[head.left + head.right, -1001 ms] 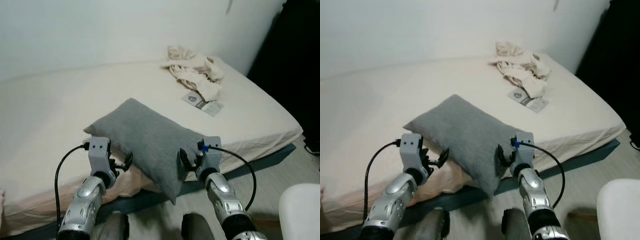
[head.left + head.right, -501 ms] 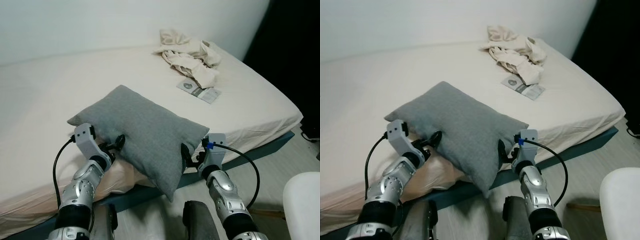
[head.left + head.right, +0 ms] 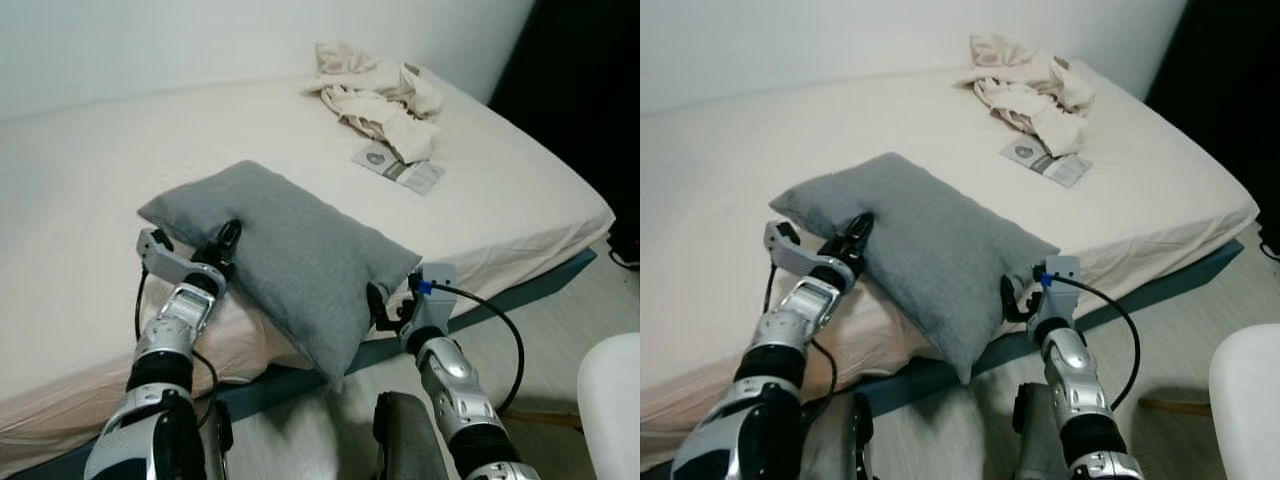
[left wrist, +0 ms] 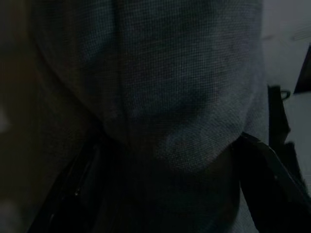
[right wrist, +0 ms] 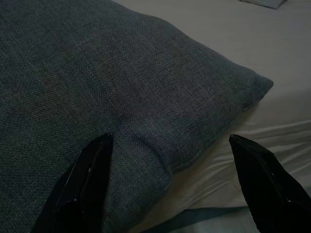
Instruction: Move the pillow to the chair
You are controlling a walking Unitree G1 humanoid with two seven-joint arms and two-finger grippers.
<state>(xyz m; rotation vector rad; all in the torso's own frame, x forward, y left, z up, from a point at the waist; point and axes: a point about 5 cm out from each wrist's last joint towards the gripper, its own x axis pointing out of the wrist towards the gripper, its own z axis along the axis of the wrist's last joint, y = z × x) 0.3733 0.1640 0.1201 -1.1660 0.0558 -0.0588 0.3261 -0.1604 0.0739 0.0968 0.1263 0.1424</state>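
- The grey pillow [image 3: 285, 262] lies at the near edge of the bed [image 3: 90, 190], one corner hanging over that edge — bare sheet stretches wide behind it.
- The left gripper [image 3: 222, 245] presses into the pillow's left side, fingers spread with fabric bulging between them.
- The right gripper [image 3: 383, 308] sits at the pillow's right end, fingers [image 5: 87, 179] apart, one on the fabric.
- The pillow is plump, a woven grey rectangle.
- Crumpled cream clothes [image 3: 375, 95] and a flat packet [image 3: 400, 168] lie toward the bed's far right corner — a pale wall [image 3: 200, 40] behind.
- A white chair [image 3: 612, 400] stands on the floor, right.
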